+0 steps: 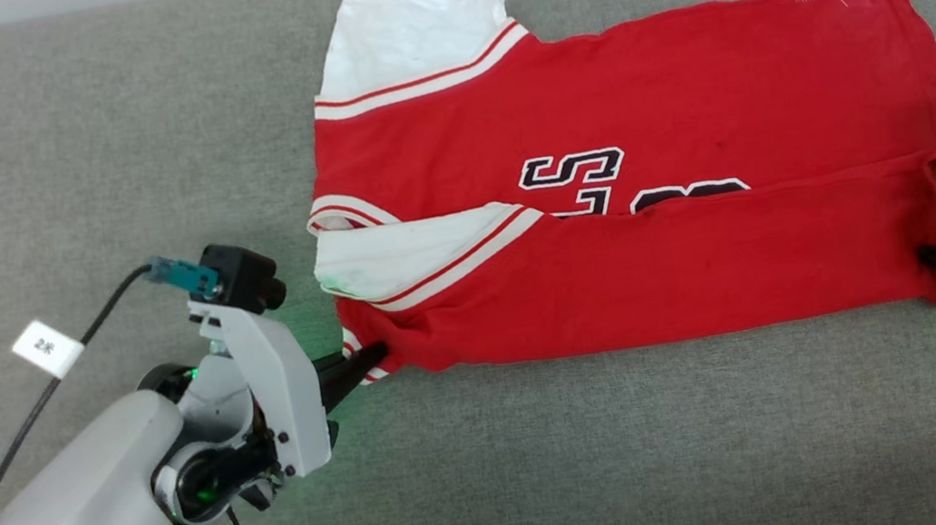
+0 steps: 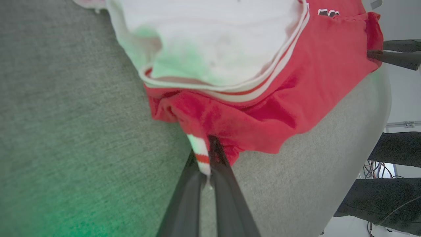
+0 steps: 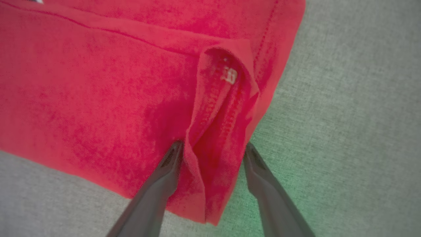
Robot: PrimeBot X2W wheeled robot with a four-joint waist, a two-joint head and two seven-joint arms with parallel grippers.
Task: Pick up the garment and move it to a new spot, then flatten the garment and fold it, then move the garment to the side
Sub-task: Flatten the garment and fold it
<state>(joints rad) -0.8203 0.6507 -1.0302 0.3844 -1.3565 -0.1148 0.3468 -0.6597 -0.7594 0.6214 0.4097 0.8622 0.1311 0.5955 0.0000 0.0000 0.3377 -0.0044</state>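
Observation:
The garment (image 1: 636,92), a red jersey with white sleeves, lies flat on the grey table (image 1: 46,129), its near long edge folded up over part of the black-and-white lettering. My left gripper (image 1: 371,357) is at the near left corner, shut on the striped trim and red hem (image 2: 205,148). At the near right corner is my right gripper (image 1: 934,256). It is open (image 3: 213,149), its fingers straddling a raised fold of the garment's hem (image 3: 98,82). The right gripper's dark fingers (image 2: 391,54) also appear at the far corner in the left wrist view.
A black cable with a white tag (image 1: 47,347) runs along my left arm. Bare grey table surrounds the garment on all sides. In the left wrist view the table edge (image 2: 384,108) drops off, with dark shapes and cables (image 2: 378,171) beyond.

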